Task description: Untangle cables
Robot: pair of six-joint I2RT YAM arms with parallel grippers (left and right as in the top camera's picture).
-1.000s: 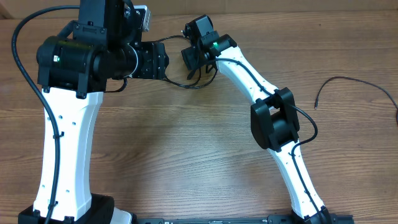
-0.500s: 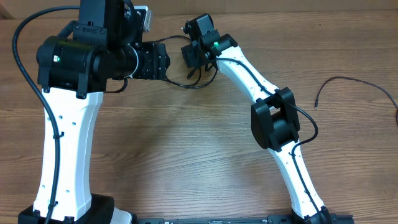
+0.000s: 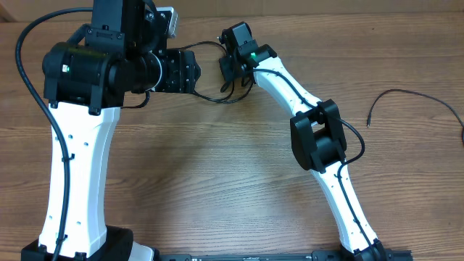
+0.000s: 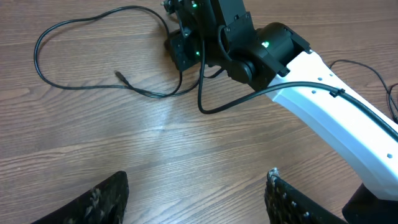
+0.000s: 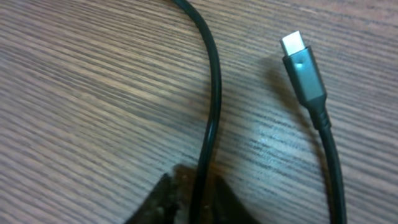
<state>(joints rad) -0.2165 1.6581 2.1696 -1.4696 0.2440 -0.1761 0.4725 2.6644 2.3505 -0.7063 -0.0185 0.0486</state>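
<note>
Black cable between the closed fingers, a metal-tipped plug just beside it.

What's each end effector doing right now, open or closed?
Left end effector: open, empty.
Right end effector: closed on a black cable.

The table is wood-grain, smooth, with a faint sheen. The cable has a smooth, slightly glossy black jacket. A plug has a dark grey satin shell and a bright metal tip. The right arm is glossy white plastic with matt black housings. The left gripper has fingers that look rough and mottled.
</note>
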